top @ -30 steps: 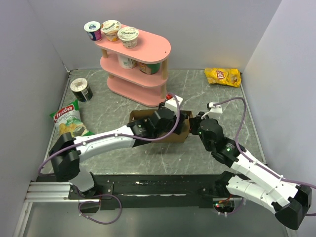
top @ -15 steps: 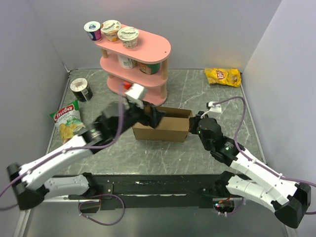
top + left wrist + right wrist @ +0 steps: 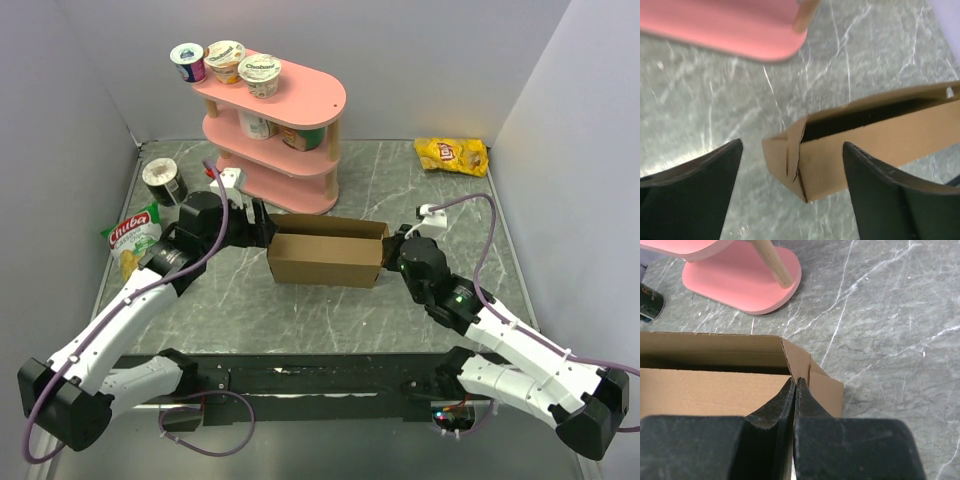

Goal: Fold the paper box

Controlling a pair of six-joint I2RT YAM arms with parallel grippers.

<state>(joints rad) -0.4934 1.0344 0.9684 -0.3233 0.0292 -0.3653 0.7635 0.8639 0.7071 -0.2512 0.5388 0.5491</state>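
Observation:
The paper box [image 3: 325, 262] stands in the middle of the table as a long brown open-topped tray with its walls upright. My left gripper [image 3: 262, 228] is open, just off the box's left end and not touching it. In the left wrist view the left gripper [image 3: 792, 150] has its dark fingers either side of the box's near corner [image 3: 805, 165]. My right gripper [image 3: 388, 250] is shut on the box's right end. In the right wrist view the right gripper [image 3: 796, 381] pinches the end wall's top edge at the corner, beside the box's front wall [image 3: 705, 390].
A pink three-tier shelf [image 3: 275, 110] with yogurt cups stands behind the box; its foot [image 3: 740, 280] lies close to the box's back wall. A dark can [image 3: 163, 182] and a green chip bag [image 3: 138, 243] lie at the left. A yellow chip bag [image 3: 452, 155] lies at the back right.
My left arm has pulled back from over the box's middle to the left, past the box's left end, and its gripper is open. The right gripper has kept its hold.

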